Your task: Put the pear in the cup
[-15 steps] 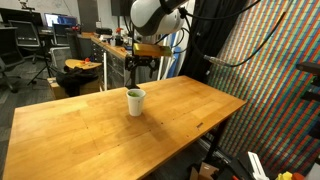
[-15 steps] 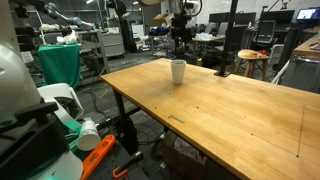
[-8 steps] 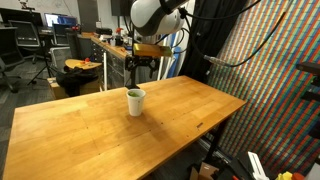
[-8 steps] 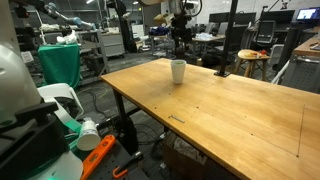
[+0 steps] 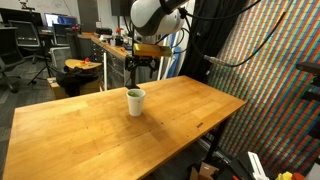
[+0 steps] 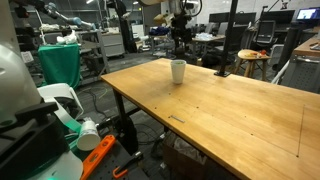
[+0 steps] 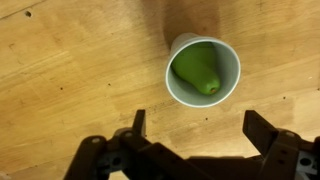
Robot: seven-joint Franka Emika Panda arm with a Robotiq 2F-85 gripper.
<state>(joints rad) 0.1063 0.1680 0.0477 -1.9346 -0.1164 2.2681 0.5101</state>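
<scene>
Nothing had moved between the earlier frames and this one: cup, pear and arm sat exactly as before. The pear (image 7: 197, 68) lay inside the cup (image 7: 172, 88), filling most of its mouth, its green top just showing above the rim in an exterior view (image 5: 133, 93). The cup stood upright on the table (image 7: 70, 80), and both exterior views showed it alone on the wood (image 5: 136, 104) (image 6: 178, 72).

My gripper (image 7: 194, 122) hung above the cup and clear of it, jaws released and spread wide with nothing between them. In the wrist view the cup sat just off the line between the two fingers.

I judged the task done, so the only risk left was my own retreat. The cup looked light and had no handle. If I dropped the arm or swung it sideways while low, a finger could clip the rim, tip the cup and roll the pear out across the table. A straight lift before any sideways travel seemed the safe way out
</scene>
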